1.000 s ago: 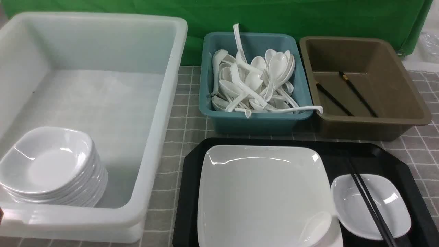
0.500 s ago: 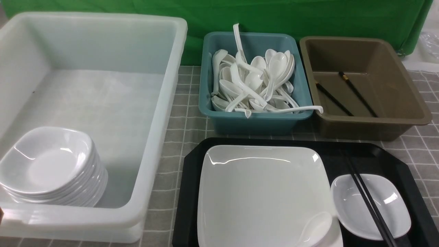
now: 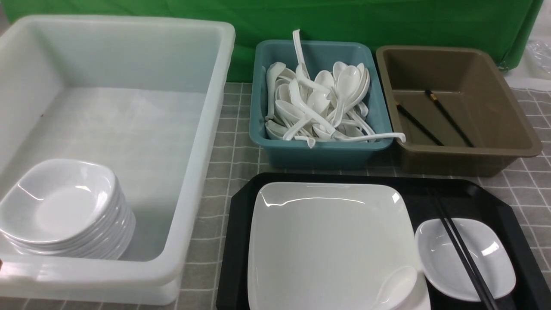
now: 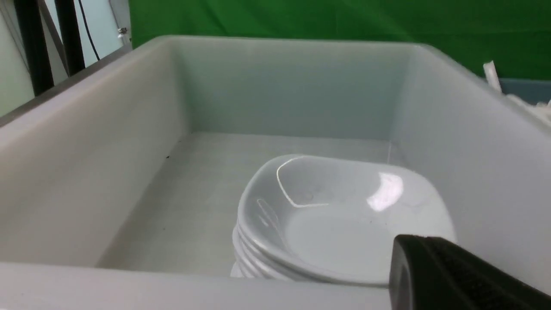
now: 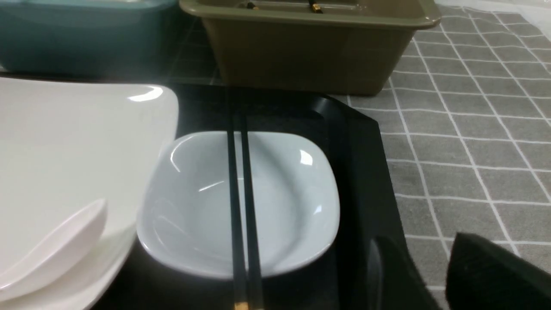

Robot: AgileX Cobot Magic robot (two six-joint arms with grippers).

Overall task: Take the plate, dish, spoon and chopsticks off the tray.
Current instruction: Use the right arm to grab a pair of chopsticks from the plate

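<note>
All four items are on the tray (image 3: 486,202); nothing has been cleared yet.

The plate (image 3: 327,241) fills the tray's left and middle. It is glossy white, square with rounded corners and a shallow raised rim. The spoon (image 3: 394,286) is rested in the plate's near right corner. It is glossy white with a deep oval bowl; its handle is cut off by the frame edge.

The dish (image 3: 495,267), a small rounded-square white piece, is set just beside the plate on the right. Contact with the plate cannot be confirmed. The chopsticks (image 3: 460,254), thin and black, are laid side by side across the dish and bridge its rims. They are judged to be the first item to lift, since the dish is blocked beneath them.

The tray is black plastic with clipped corners and a raised rim.

Sorting places are inferred from contents. A stack (image 3: 64,206) of matching dishes is kept in the white bin (image 3: 206,129) on the left. Spoons are heaped in the teal tub (image 3: 318,148). Two black chopsticks are lying in the brown tub (image 3: 508,142). All are standing on the table (image 3: 228,172), which is covered with grey checked cloth.

The right gripper (image 5: 430,254) is parted, holds nothing, and is placed near the tray's right edge. Of the left gripper (image 4: 452,275) only one black finger is seen, over the bin's near wall; it is shut and holds nothing.
</note>
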